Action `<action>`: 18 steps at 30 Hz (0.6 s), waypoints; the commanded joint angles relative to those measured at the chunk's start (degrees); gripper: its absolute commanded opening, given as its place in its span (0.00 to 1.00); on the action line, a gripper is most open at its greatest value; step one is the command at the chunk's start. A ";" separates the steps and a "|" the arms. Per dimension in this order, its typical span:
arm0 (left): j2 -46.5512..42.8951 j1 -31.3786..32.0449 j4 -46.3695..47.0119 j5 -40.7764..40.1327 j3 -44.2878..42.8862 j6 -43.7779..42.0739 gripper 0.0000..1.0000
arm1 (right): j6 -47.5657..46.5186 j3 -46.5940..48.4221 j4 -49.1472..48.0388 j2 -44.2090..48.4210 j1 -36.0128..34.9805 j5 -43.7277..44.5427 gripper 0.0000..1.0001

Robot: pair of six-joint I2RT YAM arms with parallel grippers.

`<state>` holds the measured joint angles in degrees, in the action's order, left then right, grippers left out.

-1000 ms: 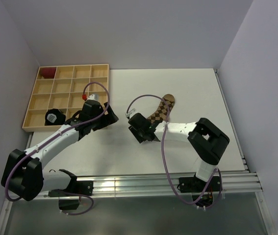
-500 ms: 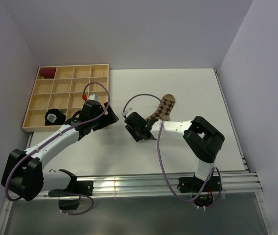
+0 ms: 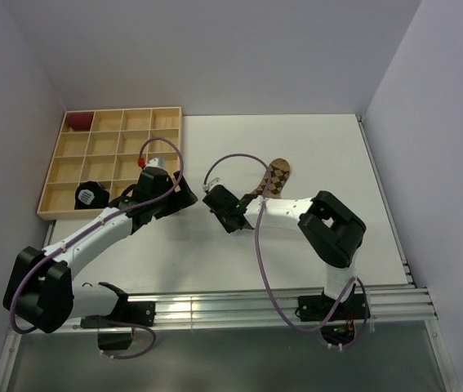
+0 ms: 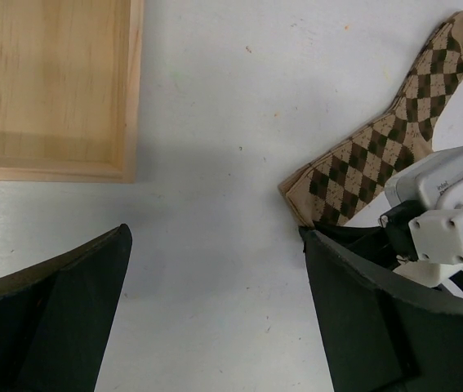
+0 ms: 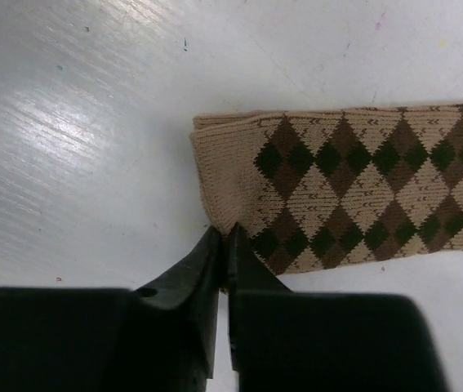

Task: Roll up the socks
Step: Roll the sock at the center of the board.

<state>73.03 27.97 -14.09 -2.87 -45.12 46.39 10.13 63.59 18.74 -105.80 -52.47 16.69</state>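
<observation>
**A:** Over to the right gripper (image 5: 224, 233). Its jaws are pressed almost together on the near corner of the cuff of the tan argyle sock (image 5: 353, 192). It's a pinch right at the fabric's edge.

**B:** That sock lies flat about mid-table (image 3: 321, 147), toe pointing to the far edge and cuff toward the near left. From the right wrist view, the rest of the cuff lies smooth on the white surface.

**A:** And the left gripper (image 4: 215, 237)?

**B:** Spread wide, with only bare tabletop between its fingers (image 4: 68, 302). It hangs just left of the sock's cuff, close to the right gripper, and it's touching nothing.

**A:** Where's the other one, the black sock (image 3: 89, 195)?

**B:** It's bundled up in the wooden tray (image 3: 137, 121), which sits at the table's far left corner. The sock is in a compartment of the tray's near row, toward the left end, with a pale patch showing on top.

**A:** There's something else in that tray too.

**B:** Yes, a dark red bundle (image 3: 78, 122) in the far left corner compartment, well apart from both arms.
</observation>
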 commanded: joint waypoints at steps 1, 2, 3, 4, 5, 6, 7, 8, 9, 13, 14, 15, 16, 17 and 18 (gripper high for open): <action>-0.61 0.33 2.13 0.15 0.56 0.72 0.92 | 3.14 -0.14 5.78 -4.59 -0.27 -2.71 0.03; -0.70 0.42 2.22 0.15 0.65 0.81 0.92 | 2.79 -0.14 5.61 -4.77 -0.27 -2.89 0.00; -0.70 0.51 2.31 0.15 0.74 0.89 0.92 | 2.62 -0.14 5.26 -4.94 -0.27 -3.06 0.00; -1.05 0.77 2.31 0.06 0.83 1.33 0.92 | 2.35 -0.05 5.08 -4.94 -0.18 -3.41 0.00; -1.05 0.86 2.40 0.06 0.91 1.51 0.92 | 1.91 -0.05 4.90 -4.77 -0.18 -5.07 0.00; -1.14 1.04 2.57 0.06 0.91 1.86 0.92 | 1.82 -0.40 3.51 -3.90 0.17 -6.57 0.00; -1.23 1.21 2.66 0.06 1.26 2.47 0.93 | 1.65 -0.66 2.71 -3.37 0.43 -8.41 0.00; -1.32 1.65 2.84 -0.11 1.35 2.82 0.93 | 1.82 -0.92 1.92 -2.84 0.96 -10.78 0.00; -1.23 1.91 2.84 -0.11 1.44 3.09 0.93 | 1.82 -1.36 0.35 -1.79 1.49 -14.98 0.00; -0.44 3.41 3.10 -0.46 1.44 5.46 0.93 | 2.61 -2.51 -3.26 0.15 6.22 -27.03 0.00; -0.18 3.67 3.01 -0.81 1.27 5.90 0.92 | 3.48 -2.86 -4.23 0.50 7.28 -29.84 0.00; 0.35 4.02 3.10 -0.99 1.01 6.43 0.92 | 4.19 -3.73 -6.33 1.11 8.42 -32.92 0.00; 0.70 4.55 3.10 -1.25 0.83 7.47 0.92 | 4.89 -4.26 -7.48 1.29 9.48 -37.21 0.00; 0.88 4.90 3.10 -1.95 0.65 8.09 0.91 | 6.20 -4.70 -8.36 1.30 11.40 -39.69 0.00; 1.49 5.25 3.10 -2.31 0.13 8.71 0.91 | 6.91 -5.49 -9.94 1.12 12.38 -41.46 0.00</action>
<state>73.32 32.14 -12.95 -3.31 -43.92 52.01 13.39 61.08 11.60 -104.60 -42.57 -10.76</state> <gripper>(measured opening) 0.911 0.021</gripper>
